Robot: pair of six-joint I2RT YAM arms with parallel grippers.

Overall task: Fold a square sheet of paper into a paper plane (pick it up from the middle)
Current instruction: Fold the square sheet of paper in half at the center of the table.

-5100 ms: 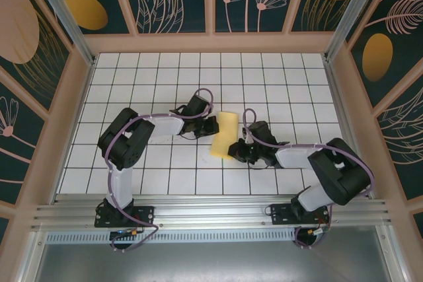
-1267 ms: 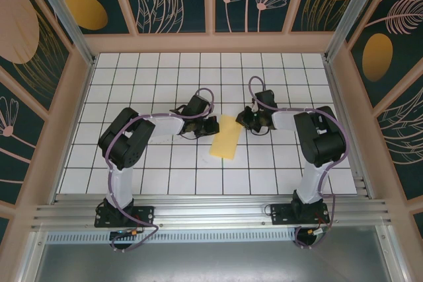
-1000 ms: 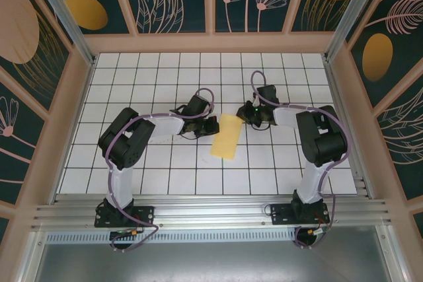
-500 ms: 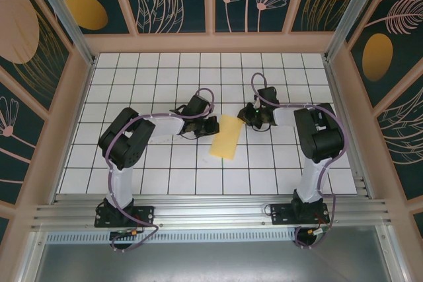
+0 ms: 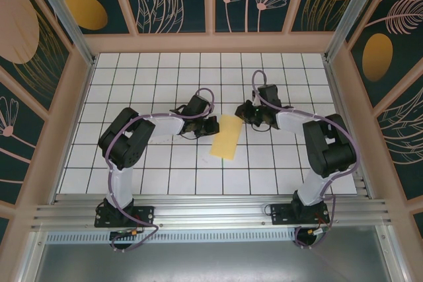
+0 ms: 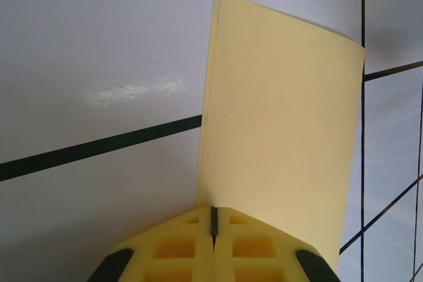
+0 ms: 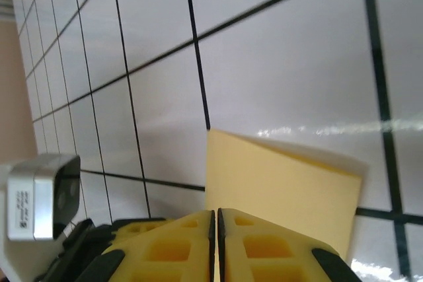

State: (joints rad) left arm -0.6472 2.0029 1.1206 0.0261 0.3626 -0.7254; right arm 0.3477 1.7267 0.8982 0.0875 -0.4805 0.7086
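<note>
White gridded table is seen bearing the square sheet of paper, folded narrow and lying flat, flanked by the left gripper and right gripper — only the left clenched at its edge.

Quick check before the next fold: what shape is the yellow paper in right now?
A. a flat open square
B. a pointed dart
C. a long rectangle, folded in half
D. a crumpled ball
C: the paper lies flat on the table as a long, narrow rectangle, and the left wrist view shows two layers along its left edge.
</note>
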